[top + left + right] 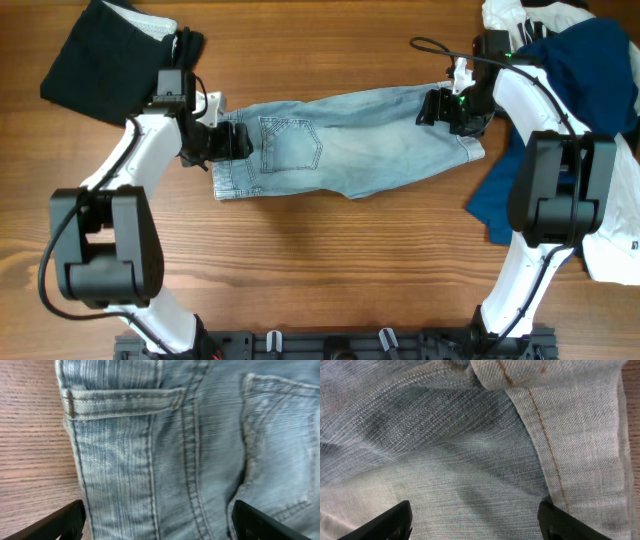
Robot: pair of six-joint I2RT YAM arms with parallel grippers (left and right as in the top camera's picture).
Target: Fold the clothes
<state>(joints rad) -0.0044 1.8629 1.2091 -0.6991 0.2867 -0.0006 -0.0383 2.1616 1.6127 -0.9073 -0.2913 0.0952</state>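
Note:
Faded light-blue denim shorts lie flat across the middle of the wooden table, back pocket up. At their left, waistband end my left gripper hovers low. In the left wrist view it is open, its black fingertips spread wide over the waistband and belt loop. My right gripper is at the shorts' right leg end. Seen from the right wrist, it is open, with flat denim beneath and the stitched hem beside it. Nothing is pinched.
A black garment with white cloth beneath lies at the back left. A navy-blue garment and white garments are piled at the right, under the right arm. Bare wood shows left of the waistband.

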